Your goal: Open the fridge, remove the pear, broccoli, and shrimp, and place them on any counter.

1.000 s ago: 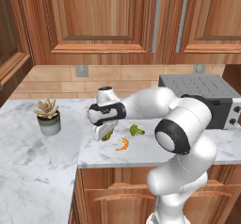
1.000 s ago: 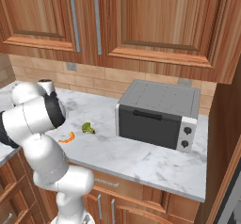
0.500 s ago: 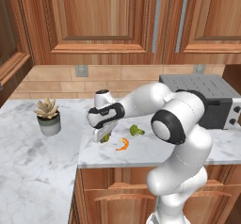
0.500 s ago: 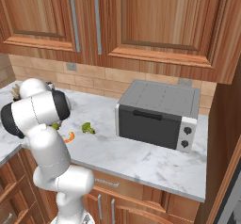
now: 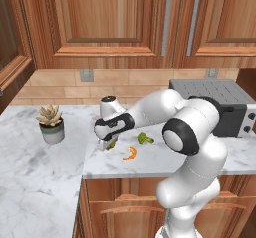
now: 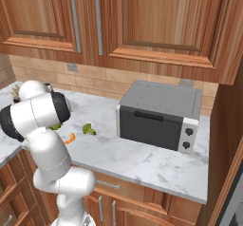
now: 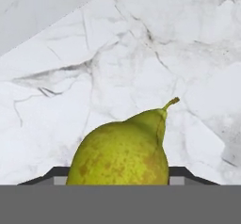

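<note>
Pear [image 7: 123,150] between gripper [image 5: 106,145] jaws, grip unclear, low over the counter [image 5: 45,177] near its front edge, beside shrimp [image 5: 130,153] and broccoli [image 5: 145,139].

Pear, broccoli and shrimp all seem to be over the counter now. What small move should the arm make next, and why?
Probably open the claw a little wider and lift straight up. The pear sits between its tips low over the marble counter, beside the shrimp and broccoli, so letting go would likely finish the job.
</note>
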Available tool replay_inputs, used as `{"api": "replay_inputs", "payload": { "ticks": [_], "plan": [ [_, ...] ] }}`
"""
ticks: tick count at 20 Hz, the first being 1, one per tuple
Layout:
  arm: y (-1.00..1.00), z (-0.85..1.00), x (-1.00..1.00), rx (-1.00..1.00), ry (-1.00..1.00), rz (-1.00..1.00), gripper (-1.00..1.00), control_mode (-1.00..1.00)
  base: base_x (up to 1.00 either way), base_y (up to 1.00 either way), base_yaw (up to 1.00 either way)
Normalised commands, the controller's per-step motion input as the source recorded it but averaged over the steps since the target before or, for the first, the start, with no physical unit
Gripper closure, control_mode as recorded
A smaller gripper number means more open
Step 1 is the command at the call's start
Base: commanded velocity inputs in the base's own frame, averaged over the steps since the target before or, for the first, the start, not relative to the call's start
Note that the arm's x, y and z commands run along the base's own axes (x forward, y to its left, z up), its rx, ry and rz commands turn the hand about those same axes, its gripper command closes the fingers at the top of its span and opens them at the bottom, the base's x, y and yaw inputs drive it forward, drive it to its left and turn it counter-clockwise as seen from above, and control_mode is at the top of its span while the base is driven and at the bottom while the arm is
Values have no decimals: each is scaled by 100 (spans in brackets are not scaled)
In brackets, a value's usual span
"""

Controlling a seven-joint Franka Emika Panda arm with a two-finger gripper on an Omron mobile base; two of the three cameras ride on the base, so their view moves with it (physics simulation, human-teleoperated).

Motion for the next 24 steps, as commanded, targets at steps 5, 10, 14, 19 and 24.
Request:
{"api": "replay_inputs", "payload": {
  "ticks": [5, 10, 14, 19, 24],
  "plan": [
    [-21, 8, -10, 0, -13, 0, -100, -100, 0, 0, 0],
    [-23, 40, -17, 1, -8, 0, -100, -100, 0, 0, 0],
    [-22, 64, -39, 4, -10, -4, -100, -100, 0, 0, 0],
    [-18, 51, -74, 4, -8, -6, -100, -100, 0, 0, 0],
    [-20, 37, -100, 4, -15, -6, -100, -100, 0, 0, 0]
  ]
}}
